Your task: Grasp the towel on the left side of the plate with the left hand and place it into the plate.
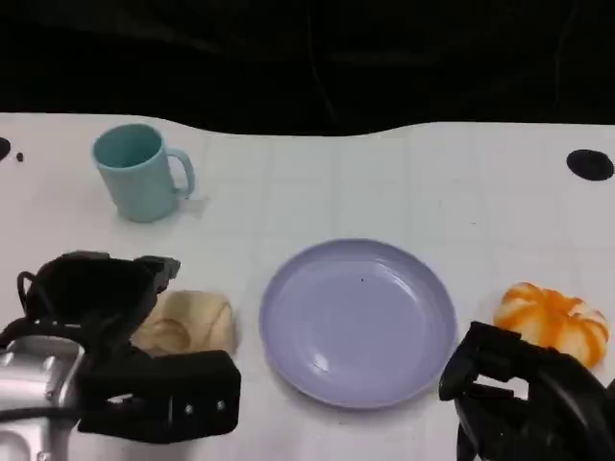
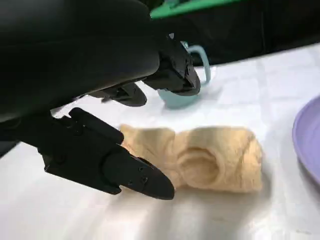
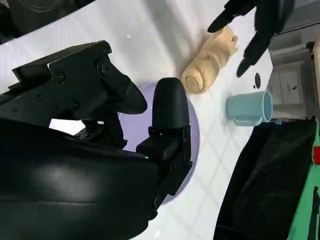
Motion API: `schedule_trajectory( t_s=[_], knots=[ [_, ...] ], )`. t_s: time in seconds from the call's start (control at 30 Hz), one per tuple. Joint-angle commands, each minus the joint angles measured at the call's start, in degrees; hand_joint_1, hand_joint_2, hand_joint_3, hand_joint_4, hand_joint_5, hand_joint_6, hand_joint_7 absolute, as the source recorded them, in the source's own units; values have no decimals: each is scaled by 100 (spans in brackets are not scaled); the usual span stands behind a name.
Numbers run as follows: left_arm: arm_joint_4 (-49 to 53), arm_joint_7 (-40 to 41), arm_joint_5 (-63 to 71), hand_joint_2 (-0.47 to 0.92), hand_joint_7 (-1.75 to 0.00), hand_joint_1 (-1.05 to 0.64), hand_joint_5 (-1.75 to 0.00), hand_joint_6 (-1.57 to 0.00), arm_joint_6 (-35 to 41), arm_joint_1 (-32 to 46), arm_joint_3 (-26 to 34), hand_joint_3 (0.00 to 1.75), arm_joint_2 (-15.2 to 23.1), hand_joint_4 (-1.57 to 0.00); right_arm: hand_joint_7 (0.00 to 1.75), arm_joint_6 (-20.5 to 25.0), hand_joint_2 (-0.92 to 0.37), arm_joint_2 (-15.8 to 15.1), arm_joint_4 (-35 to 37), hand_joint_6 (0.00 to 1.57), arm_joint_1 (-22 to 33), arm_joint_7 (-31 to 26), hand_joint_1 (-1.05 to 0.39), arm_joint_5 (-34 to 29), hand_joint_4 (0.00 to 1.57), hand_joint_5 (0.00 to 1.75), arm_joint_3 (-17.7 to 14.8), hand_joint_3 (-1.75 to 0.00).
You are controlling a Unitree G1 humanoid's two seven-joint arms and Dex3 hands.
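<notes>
On the white worktop (image 1: 384, 173), just left of the lilac plate (image 1: 357, 322), the rolled beige towel (image 1: 189, 323) lies flat and not yet lifted, so the task is at its start: grasp, carry and drop into the plate all remain, as I judge it. The left robot hand (image 1: 106, 317) hovers at the towel's outer end with its fingers (image 2: 135, 175) spread apart, holding nothing; in the left wrist view one finger sits just beside the roll and others reach above it, though I cannot tell whether any touches it. The right robot hand (image 1: 524, 389) rests near the plate's right edge, empty, fingers closed. A teal mug (image 1: 139, 171) stands behind the towel, an orange pumpkin-like object (image 1: 553, 322) right of the plate.
</notes>
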Motion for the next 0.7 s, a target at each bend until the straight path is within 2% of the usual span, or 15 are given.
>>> schedule_trajectory(
  t_s=[0.03,0.27,0.47,0.5,0.53,0.57,0.6,0.67,0.7],
  knots=[
    [638,70,0,87,0,-57,-7,-37,84,-364,-240,0,-59,-42,163,65,-69,-67,-41,52,-25,-3,-7,3,69,175,-66,-105],
    [1973,408,-198,87,0,-54,-5,-38,159,-933,-568,0,-286,-45,163,2,-68,-57,25,52,-26,-13,-8,-38,69,175,-37,-106],
    [3274,1114,-452,92,-2,-38,-6,-44,63,-1339,-792,4,-495,-55,164,17,-67,-41,-21,52,14,-13,-8,-16,69,175,-19,-107],
    [3443,1266,-521,92,-3,-34,-13,-48,-5,-1365,-813,9,-508,-68,164,28,-67,-43,-34,52,19,-15,-8,-15,69,175,-17,-107],
    [3566,1468,-612,92,-4,-32,-16,-51,-124,-1358,-807,12,-512,-75,163,28,-67,-46,-45,52,22,-13,-8,-13,69,175,-16,-107],
    [3687,1731,-700,92,-4,-30,-45,-59,-300,-1339,-804,16,-495,-75,163,26,-68,-50,-51,52,23,-6,-8,-7,69,175,-17,-107],
    [3781,1933,-765,92,-7,-28,-76,-74,-438,-1333,-816,25,-474,-74,163,26,-68,-52,-57,52,23,0,-8,-2,69,175,-18,-107],
    [3970,2391,-860,92,-10,-28,-93,-88,-739,-1322,-837,31,-423,-77,163,68,-68,-55,-85,52,17,-6,-8,5,69,175,-19,-106],
    [4057,2603,-899,92,-16,-28,-116,-100,-863,-1320,-847,28,-405,-78,163,90,-68,-56,-98,52,14,-9,-8,10,69,175,-21,-106]
  ],
)
